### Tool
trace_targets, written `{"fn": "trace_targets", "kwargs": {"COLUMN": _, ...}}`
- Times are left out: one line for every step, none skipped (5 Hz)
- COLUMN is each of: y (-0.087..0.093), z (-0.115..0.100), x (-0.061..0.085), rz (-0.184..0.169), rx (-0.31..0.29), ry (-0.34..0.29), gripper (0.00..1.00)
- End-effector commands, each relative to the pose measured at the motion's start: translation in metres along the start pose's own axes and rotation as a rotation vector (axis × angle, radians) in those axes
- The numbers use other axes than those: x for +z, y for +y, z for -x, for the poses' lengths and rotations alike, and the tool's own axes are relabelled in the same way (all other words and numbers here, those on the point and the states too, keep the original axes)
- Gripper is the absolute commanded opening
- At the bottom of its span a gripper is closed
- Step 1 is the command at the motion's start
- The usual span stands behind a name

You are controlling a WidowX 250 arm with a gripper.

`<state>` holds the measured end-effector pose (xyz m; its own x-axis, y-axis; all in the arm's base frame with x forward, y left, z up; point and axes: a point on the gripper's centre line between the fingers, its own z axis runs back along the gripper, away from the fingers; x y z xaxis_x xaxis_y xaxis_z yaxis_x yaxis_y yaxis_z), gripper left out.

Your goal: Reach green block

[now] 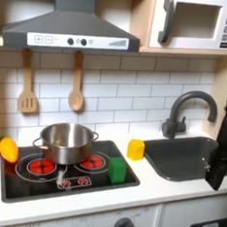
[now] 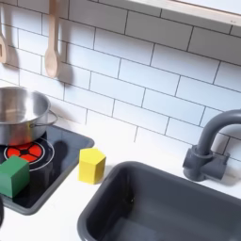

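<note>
Nearest, the sink (image 2: pixel 141 202) sits beside the yellow block (image 2: pixel 91 165), a likely mistaken target for the green block (image 2: pixel 13 175); gripper (image 1: pixel 220 164) state unclear.

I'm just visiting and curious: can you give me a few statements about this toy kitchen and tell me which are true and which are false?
1. The green block sits on the stove. True.
2. The yellow block lies inside the sink. False: it stands on the counter between stove and sink.
3. The pot sits on the stove. True.
4. The gripper is holding the green block. False: in the first exterior view it is over the sink, far from the block.
5. Two wooden utensils hang on the wall. True.
</note>
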<state>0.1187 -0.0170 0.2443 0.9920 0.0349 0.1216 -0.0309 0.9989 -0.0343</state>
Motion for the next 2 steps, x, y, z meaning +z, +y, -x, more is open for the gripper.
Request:
{"fn": "trace_targets", "kwargs": {"y": 0.0, "z": 0.0, "x": 0.0, "rz": 0.0, "rx": 0.0, "ry": -0.002, "gripper": 1.0}}
{"fn": "trace_targets", "kwargs": {"y": 0.0, "z": -0.015, "x": -0.005, "rz": -0.012, "rx": 0.025, "ry": -0.01, "gripper": 1.0}}
